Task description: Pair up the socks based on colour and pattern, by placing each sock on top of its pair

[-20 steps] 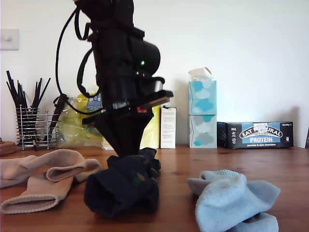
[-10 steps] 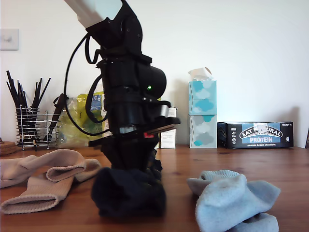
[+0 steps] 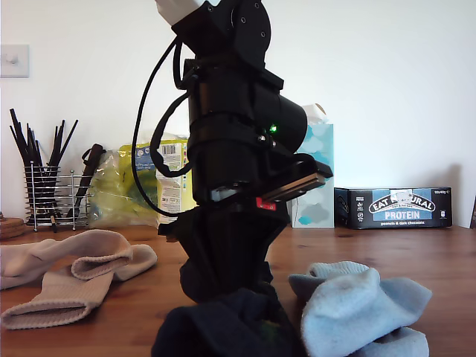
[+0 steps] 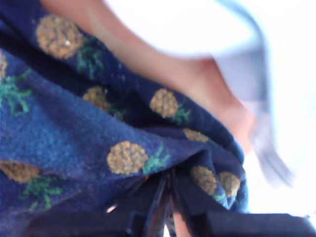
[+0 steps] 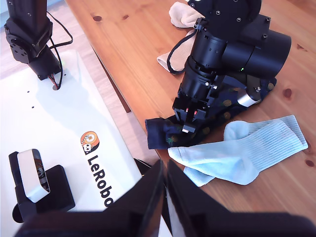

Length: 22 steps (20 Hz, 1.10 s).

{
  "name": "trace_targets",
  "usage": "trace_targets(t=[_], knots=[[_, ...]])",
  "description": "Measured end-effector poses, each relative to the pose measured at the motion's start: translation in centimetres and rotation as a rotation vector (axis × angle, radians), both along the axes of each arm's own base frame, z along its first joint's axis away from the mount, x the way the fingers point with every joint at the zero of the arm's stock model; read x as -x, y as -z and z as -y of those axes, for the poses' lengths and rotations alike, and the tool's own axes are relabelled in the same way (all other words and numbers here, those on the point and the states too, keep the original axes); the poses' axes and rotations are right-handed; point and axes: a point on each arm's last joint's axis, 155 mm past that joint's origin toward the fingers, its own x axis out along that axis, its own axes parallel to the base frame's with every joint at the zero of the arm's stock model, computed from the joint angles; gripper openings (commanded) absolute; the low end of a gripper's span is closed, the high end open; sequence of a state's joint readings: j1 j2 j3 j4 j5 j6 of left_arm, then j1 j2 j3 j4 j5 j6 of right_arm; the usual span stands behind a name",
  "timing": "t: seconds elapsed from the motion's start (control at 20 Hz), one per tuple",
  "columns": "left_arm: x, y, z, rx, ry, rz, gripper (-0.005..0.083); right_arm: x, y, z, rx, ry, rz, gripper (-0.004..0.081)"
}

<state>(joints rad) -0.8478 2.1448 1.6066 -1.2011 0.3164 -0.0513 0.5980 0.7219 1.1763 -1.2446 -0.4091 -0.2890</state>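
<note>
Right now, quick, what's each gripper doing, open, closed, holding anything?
My first gripper: closed on the dark pineapple-print sock.
My second gripper: closed, holding nothing, raised off the table.

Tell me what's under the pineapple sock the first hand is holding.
My first hand grips a navy pineapple sock, whose lower end bunches on the wooden table beside the light blue socks. Whether its pair lies underneath is hidden by the fabric and arm.

You see a plain white wall (image 3: 401, 82) with a light switch (image 3: 14, 60), a wooden table (image 3: 416, 253), a wire holder of dark sticks (image 3: 46, 190), tissue boxes (image 3: 318, 178), a protein bar box (image 3: 394, 207), even daylight
</note>
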Motion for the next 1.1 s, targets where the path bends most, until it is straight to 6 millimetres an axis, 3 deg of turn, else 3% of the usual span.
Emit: trace_targets(t=[0.2,0.3,0.55,0.7,0.8,0.95,1.0,1.1], knots=[[-1.4,-0.2,-0.9,0.003,-0.04,0.004,-0.0024,0.0,0.0,0.0,0.0,0.0,0.0,-0.0012],[-2.3,-1.5,-1.2,0.03,-0.063,0.034,-0.0024,0.0,0.0,0.0,0.0,0.0,0.0,-0.0012],[-7.6,-10.6,-2.2,0.179,-0.11,0.375,-0.0024,-0.4,-0.7,-0.3,-0.019,-0.009,0.046,-0.0012],[-10.1,-14.2,-3.0,0.218,-0.13,0.553,-0.0024,-1.3,-1.9,0.5,-0.036,0.051,0.132,-0.0012],[-10.9,-14.9,-3.9,0.244,-0.144,0.613,-0.0024,-1.8,-3.5,1.5,-0.067,0.111,0.219,-0.0012],[-10.6,-14.4,-7.1,0.26,-0.135,0.676,-0.0024,-2.0,-5.5,3.0,-0.151,0.205,0.33,-0.0012],[-10.9,-14.2,-8.3,0.269,-0.147,0.702,-0.0024,-1.8,-5.4,3.4,-0.169,0.223,0.352,-0.0012],[-11.6,-14.5,-10.3,0.306,-0.175,0.751,-0.0024,-1.7,-3.5,3.7,-0.17,0.243,0.331,-0.0012]])
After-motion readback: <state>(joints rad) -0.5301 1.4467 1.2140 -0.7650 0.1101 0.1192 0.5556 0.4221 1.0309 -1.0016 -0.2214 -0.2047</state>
